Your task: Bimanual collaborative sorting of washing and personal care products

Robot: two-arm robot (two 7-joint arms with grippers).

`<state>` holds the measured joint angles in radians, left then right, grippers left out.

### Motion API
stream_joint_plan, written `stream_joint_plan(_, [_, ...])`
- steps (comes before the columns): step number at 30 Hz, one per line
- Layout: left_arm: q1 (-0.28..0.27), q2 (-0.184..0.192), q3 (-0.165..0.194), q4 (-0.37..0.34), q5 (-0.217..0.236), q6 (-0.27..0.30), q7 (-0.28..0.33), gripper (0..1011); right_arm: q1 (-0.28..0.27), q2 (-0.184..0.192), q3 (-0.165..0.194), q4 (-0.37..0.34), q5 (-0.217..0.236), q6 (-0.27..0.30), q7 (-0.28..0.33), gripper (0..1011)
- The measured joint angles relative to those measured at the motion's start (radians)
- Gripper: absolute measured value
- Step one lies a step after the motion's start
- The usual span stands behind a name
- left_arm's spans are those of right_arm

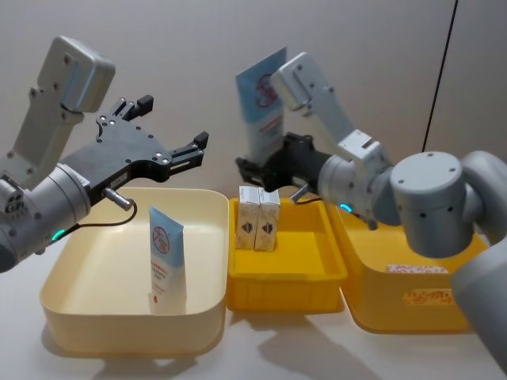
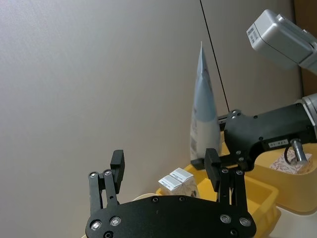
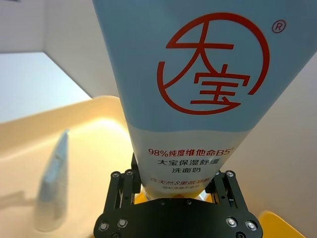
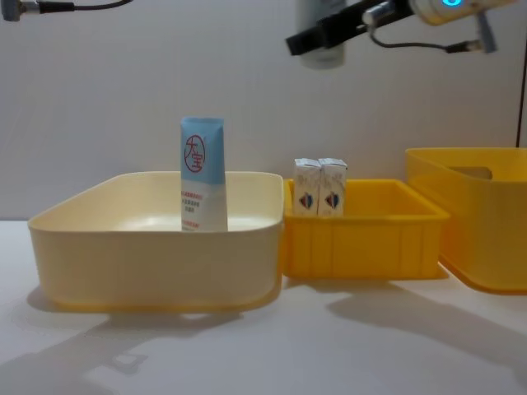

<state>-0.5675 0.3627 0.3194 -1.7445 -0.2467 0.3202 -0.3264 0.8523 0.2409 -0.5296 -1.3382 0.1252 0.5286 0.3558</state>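
Observation:
My right gripper (image 1: 260, 168) is shut on the lower end of a light-blue-and-white squeeze tube (image 1: 261, 99) with a red round logo. It holds the tube upright in the air above the small yellow bin's (image 1: 285, 286) back-left corner. The right wrist view shows that tube (image 3: 198, 99) large between the fingers (image 3: 123, 189). A second tube (image 1: 166, 257) stands upright in the cream bin (image 1: 119, 321). Two small white cartons (image 1: 258, 218) stand side by side at the small yellow bin's back left. My left gripper (image 1: 174, 121) hangs open and empty above the cream bin, pointing toward the held tube (image 2: 204, 114).
A larger yellow bin (image 1: 396, 305) with printed packets inside sits at the right, touching the small one. The three bins stand in a row on the white table (image 4: 329, 346), with a plain wall close behind and free tabletop in front.

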Motion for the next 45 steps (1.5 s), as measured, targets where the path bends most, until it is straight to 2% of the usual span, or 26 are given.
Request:
stream_joint_plan(9, [0.0, 0.0, 0.0, 0.0, 0.0, 0.0, 0.0, 1003, 0.015, 0.045, 0.034, -0.004, -0.026, 0.112, -0.029, 668])
stream_joint_plan(20, [0.0, 0.0, 0.0, 0.0, 0.0, 0.0, 0.0, 1004, 0.068, 0.086, 0.072, 0.072, -0.033, 0.259, -0.018, 668])
stream_joint_plan(21, [0.0, 0.0, 0.0, 0.0, 0.0, 0.0, 0.0, 1003, 0.068, 0.086, 0.072, 0.072, -0.033, 0.259, -0.018, 668])
stream_joint_plan(25, [0.0, 0.0, 0.0, 0.0, 0.0, 0.0, 0.0, 1003, 0.098, 0.096, 0.091, 0.126, -0.028, 0.323, 0.003, 668])
stream_joint_plan(33, [0.0, 0.0, 0.0, 0.0, 0.0, 0.0, 0.0, 1003, 0.143, 0.104, 0.112, 0.207, -0.008, 0.396, 0.044, 668])
stream_joint_plan(34, [0.0, 0.0, 0.0, 0.0, 0.0, 0.0, 0.0, 1003, 0.163, 0.106, 0.115, 0.241, -0.002, 0.418, 0.062, 668])
stream_joint_plan(39, [0.0, 0.0, 0.0, 0.0, 0.0, 0.0, 0.0, 1004, 0.216, 0.109, 0.109, 0.326, 0.01, 0.466, 0.112, 668])
stream_joint_plan(45, [0.0, 0.0, 0.0, 0.0, 0.0, 0.0, 0.0, 1003, 0.292, 0.106, 0.08, 0.449, 0.015, 0.508, 0.184, 668])
